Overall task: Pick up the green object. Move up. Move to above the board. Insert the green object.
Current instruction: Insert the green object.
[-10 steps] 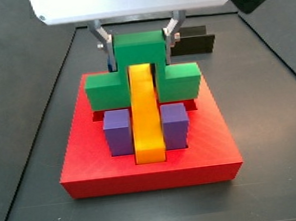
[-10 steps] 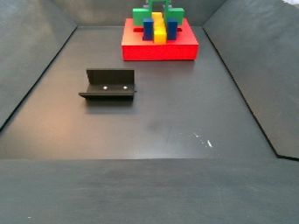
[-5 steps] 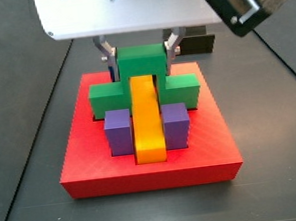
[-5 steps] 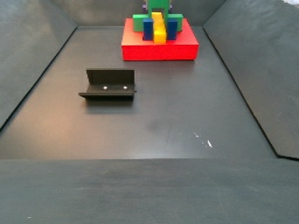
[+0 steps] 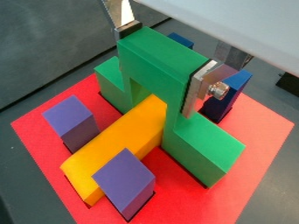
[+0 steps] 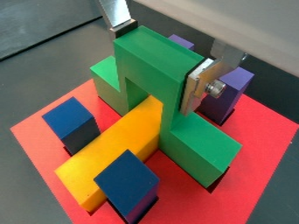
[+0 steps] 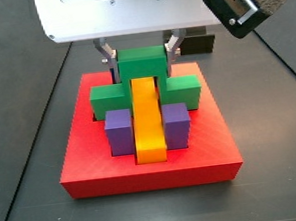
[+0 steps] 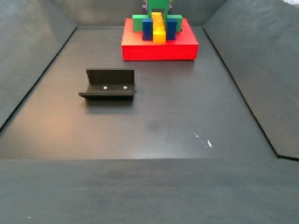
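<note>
Clearly, the tool [image 7: 138, 49] gripped the solid green arch-like object [image 7: 142, 81] by its raised centre cube, silver finger plates [image 5: 204, 87] pressed on both sides. That piece straddled the long yellow bar [image 7: 145, 118] on the large flat red square board [image 7: 150, 167] near the table's far edge. No readable writing showed anywhere.

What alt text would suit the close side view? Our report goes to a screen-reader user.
The gripper holds the raised centre of the green object between its silver fingers, the piece straddling the middle of a long yellow bar on the red board. Purple blocks flank the bar, and the fixture shows behind.
</note>
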You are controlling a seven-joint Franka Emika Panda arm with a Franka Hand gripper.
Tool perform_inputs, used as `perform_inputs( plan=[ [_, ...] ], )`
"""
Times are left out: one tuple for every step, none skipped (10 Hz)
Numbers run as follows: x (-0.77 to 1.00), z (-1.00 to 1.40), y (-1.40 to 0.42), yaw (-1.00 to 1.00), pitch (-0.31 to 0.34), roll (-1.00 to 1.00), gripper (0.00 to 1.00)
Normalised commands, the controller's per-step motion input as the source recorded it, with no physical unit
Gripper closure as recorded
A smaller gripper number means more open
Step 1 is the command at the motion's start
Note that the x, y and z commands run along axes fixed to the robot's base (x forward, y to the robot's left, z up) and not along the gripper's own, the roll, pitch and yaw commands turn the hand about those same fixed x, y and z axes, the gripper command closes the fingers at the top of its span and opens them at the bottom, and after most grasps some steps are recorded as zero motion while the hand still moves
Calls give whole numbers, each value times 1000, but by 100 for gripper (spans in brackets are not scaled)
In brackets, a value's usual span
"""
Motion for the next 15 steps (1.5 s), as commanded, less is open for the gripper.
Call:
perform_inputs(
  plan=[
    [0, -123, 0, -40, -141, -59, 100],
    [6, -186, 0, 0, -117, 0, 100],
    [0, -271, 0, 0, -116, 0, 100],
    [0, -334, 0, 0, -139, 0, 100],
    [0, -360, 0, 0, -147, 10, 100],
    [0, -454, 0, -26, -153, 57, 100],
    [-51, -483, -34, -111, -120, 63, 100],
    [-37, -329, 0, -134, -100, 0, 100],
    [-94, -237, 0, -134, -67, 0, 100],
    [-123, -183, 0, -91, -40, 0, 100],
    [-89, -186, 0, -20, -46, 0, 100],
    [-143, -200, 3, 0, -61, 0, 100],
    [-54, -131, 0, 37, -60, 0, 100],
    [63, -129, 0, 91, -46, 0, 100],
    [123, -246, 0, 69, -60, 1, 100]
  ],
)
